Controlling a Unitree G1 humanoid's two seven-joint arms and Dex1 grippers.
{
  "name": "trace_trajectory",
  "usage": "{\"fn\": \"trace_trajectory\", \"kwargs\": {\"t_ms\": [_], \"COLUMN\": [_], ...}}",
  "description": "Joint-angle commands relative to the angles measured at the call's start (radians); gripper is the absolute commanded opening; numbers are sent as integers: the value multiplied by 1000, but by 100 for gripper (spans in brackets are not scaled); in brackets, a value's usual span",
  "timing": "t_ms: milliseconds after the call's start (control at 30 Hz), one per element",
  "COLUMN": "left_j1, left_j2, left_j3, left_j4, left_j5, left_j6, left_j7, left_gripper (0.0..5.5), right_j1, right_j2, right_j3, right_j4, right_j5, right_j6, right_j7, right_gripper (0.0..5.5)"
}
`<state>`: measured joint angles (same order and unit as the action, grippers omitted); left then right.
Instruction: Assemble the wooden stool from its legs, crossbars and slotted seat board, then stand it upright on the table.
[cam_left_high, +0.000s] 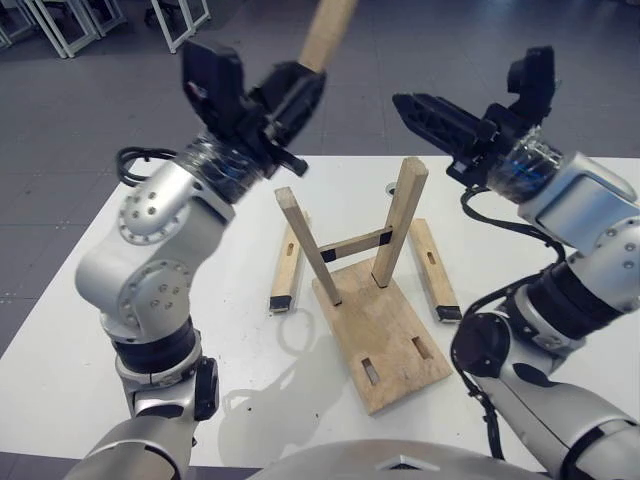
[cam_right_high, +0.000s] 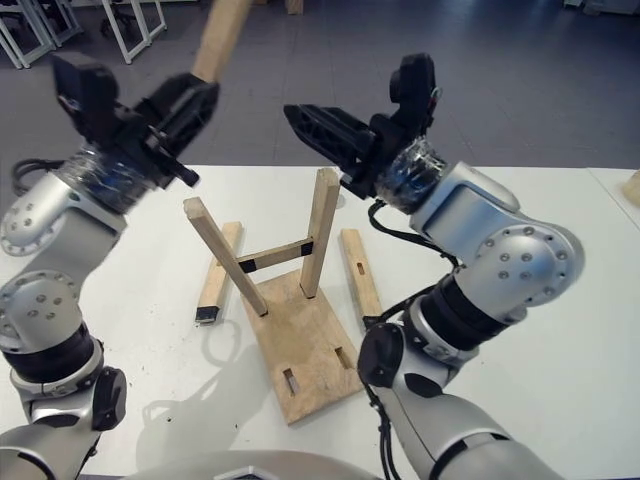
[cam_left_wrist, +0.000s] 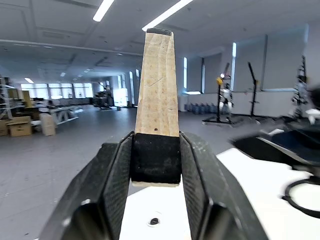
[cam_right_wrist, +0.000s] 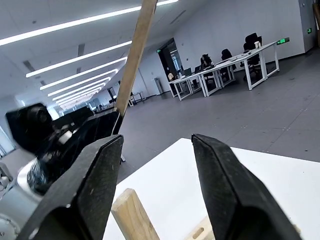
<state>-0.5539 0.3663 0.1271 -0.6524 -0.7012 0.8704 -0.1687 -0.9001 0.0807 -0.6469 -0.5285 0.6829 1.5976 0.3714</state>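
White surface (cam_left_high: 250, 250) holds the board (cam_left_high: 385, 340). I note left gripper (cam_left_wrist: 156, 147) pinching a crossbar (cam_left_wrist: 157, 85) aloft, axis upward, above-left of board; right gripper (cam_right_wrist: 157, 140) spread, empty.

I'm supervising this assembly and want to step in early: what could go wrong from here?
The left gripper clamps the raised crossbar only at its black-capped end, so it might pivot or slip. The open right gripper hovers above the standing leg; the leaning leg beside it suggests a loose fit, so a bump could lever both out of the seat board.
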Motion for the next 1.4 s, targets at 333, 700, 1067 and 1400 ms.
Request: {"fn": "trace_trajectory", "kwargs": {"t_ms": [333, 700, 1067, 1400], "left_j1": [72, 77, -35, 63], "left_j2": [-2, 3, -64, -98], "left_j3": [-170, -177, 58, 285], "left_j4": [-63, -63, 28, 246], "left_j5": [21, 29, -89, 57], "left_j6": [27, 33, 64, -92], "left_j7": [-21, -25, 107, 309], "left_gripper": [136, 135, 306, 320], "right_j1": [-147, -143, -125, 536], "right_j2": [111, 121, -189, -355], "right_j3": [-140, -206, -226, 338], "right_j4": [124, 207, 234, 61], "right_j5": [185, 376, 398, -50], "right_j6": [17, 12, -128, -565], "right_j7": [-247, -433, -514, -357], "right_gripper": [207, 45, 40, 40]}}
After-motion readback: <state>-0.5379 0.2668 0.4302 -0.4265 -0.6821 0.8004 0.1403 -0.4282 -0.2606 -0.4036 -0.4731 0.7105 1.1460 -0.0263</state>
